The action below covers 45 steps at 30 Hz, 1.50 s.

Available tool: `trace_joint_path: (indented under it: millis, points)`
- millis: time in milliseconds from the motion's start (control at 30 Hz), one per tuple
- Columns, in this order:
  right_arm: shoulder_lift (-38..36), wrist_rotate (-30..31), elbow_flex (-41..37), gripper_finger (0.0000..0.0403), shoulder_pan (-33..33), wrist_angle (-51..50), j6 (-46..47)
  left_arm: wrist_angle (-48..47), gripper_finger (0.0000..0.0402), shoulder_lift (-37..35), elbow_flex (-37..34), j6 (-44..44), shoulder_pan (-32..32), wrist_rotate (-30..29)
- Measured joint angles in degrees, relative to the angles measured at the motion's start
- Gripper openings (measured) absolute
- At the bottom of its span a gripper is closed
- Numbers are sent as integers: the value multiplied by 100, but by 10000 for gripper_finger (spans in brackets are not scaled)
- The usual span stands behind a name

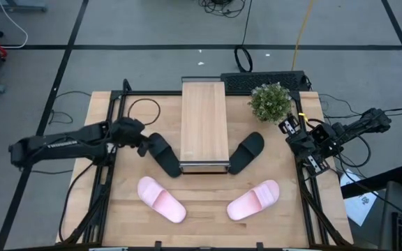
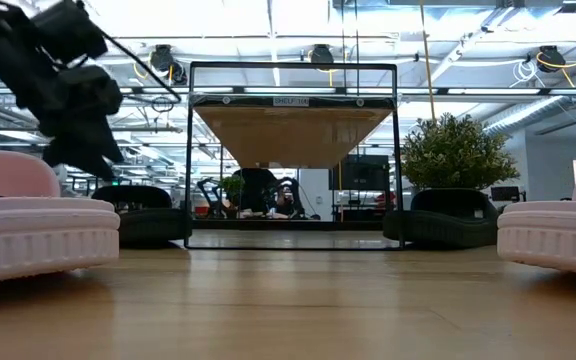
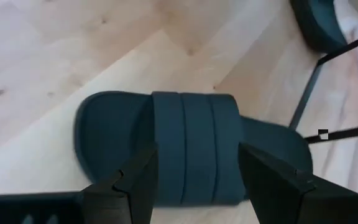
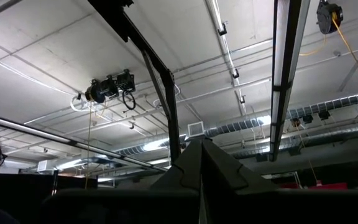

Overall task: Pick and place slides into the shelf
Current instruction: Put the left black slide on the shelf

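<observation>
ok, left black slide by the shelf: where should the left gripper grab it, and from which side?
Probably across the wide strap, from above. The left black slide lies flat, sole down, so the strap is its only raised part. The open left gripper is still in the air, its fingers not yet down around the strap.

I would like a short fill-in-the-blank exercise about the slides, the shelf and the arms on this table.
1. The left tool is open above a ___ slide.
2. The number of slides on the shelf top is ___.
3. The two pink slides lie nearer the table's front edge than the ___ ones.
4. The potted plant stands nearest the ___ arm.

Missing words: black; zero; black; right
</observation>
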Motion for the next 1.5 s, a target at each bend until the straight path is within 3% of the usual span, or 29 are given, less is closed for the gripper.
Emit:
trace_joint_path:
  millis: [333,533,1333,1500]
  points:
    - [1,0,0,2,0,0,0,317,214,640,-173,570,1453,1309]
    - [2,0,0,2,0,0,0,409,214,1169,-173,766,1928,1986]
    - [2,22,0,2,-1,2,-258,843,213,2124,-170,817,1993,2974]
    - [1,22,0,2,0,2,-257,1006,174,2253,-170,869,1995,3294]
